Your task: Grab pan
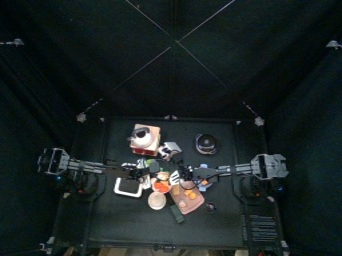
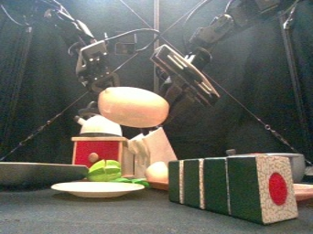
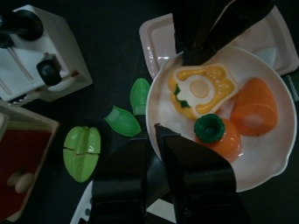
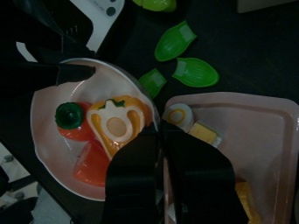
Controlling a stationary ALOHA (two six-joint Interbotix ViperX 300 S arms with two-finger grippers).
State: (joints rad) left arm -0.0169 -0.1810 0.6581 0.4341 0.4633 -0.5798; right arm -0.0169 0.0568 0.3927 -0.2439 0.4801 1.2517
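The step in hand looks like a grasp of the plate. Both black arms are at the rim of the lifted round white plate (image 3: 260, 140) of toy food near the middle of the small black table (image 1: 107, 225), not over the pan.

The small round dark pan (image 1: 205, 143) sits well apart from the plate, toward the table's far edge on the right arm's side. The right arm therefore seems the natural one to use. A sound move would be to let go of the plate and lift clear of it first and travel across above the toys. The arm could then come down with one jaw inside the pan's wall and one outside, pinching the rim rather than spanning the whole bowl. The rim is thin and probably slippery, so a firm bite would likely hold best. No handle can be made out from above.

The left gripper (image 3: 176, 144) is at the plate's rim and the right gripper (image 4: 163, 144) grips it, the two facing one another across it. Their jaws show as two dark fingers in both wrist views, the right pair nearly together, but I cannot tell whether the left pair are apart or together. The right one already holds the plate.

From overhead the pan shows a black inside ringed by a narrow greyish metallic edge. It looks about bowl-sized, stands upright and appears empty. Neither wrist view shows it.
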